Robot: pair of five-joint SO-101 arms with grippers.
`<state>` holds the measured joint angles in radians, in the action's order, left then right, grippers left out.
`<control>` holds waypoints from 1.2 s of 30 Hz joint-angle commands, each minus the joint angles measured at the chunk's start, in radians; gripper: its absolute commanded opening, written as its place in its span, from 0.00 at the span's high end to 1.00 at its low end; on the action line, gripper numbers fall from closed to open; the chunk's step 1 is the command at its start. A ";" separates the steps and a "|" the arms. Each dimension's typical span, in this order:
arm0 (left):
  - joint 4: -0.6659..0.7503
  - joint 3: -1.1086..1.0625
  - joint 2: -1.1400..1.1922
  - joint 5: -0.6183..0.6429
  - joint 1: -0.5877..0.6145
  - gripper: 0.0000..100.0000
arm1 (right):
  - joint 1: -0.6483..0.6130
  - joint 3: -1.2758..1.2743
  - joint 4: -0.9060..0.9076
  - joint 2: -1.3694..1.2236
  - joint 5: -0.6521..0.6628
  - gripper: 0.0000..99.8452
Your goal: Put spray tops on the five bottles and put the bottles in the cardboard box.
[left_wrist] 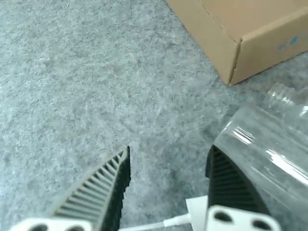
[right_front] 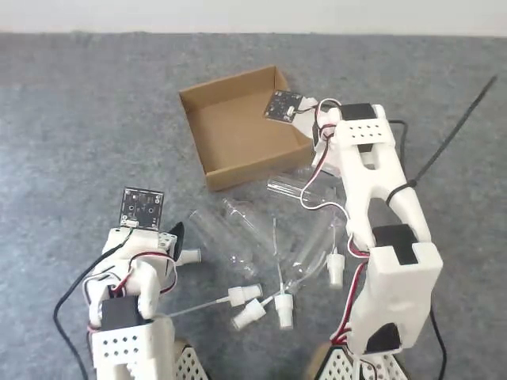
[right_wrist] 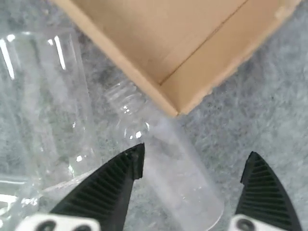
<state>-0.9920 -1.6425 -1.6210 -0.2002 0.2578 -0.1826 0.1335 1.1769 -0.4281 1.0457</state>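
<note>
Several clear bottles (right_front: 245, 226) without tops lie on the grey carpet between the arms, and white spray tops (right_front: 249, 305) are scattered nearer the arm bases. The cardboard box (right_front: 238, 127) sits at the back with nothing in it. My right gripper (right_wrist: 196, 154) is open and hangs over a bottle (right_wrist: 166, 163) whose threaded neck lies by the box corner (right_wrist: 178, 103); in the high view it (right_front: 310, 162) is at the box's near right corner. My left gripper (left_wrist: 170, 154) is open above bare carpet, with a bottle (left_wrist: 269, 149) just outside one finger and a spray top (left_wrist: 195, 209) below it.
A second bottle (right_wrist: 48, 96) lies beside the one under my right gripper. The box's near corner (left_wrist: 231, 43) is ahead of my left gripper. Open carpet stretches to the left of the box (right_front: 79, 119). Cables trail from both arms.
</note>
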 commanded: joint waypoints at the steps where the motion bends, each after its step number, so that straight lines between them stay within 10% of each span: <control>1: 0.000 0.028 -0.011 -0.008 0.002 0.76 | 0.030 -0.003 0.047 -0.031 0.018 0.69; 36: 0.000 0.027 -0.011 -0.008 0.003 0.76 | 0.162 0.048 0.263 -0.061 0.038 0.90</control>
<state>-0.9920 -1.6425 -1.6210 -0.2002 0.2578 -0.0460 0.1258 1.4039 -0.5217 1.0794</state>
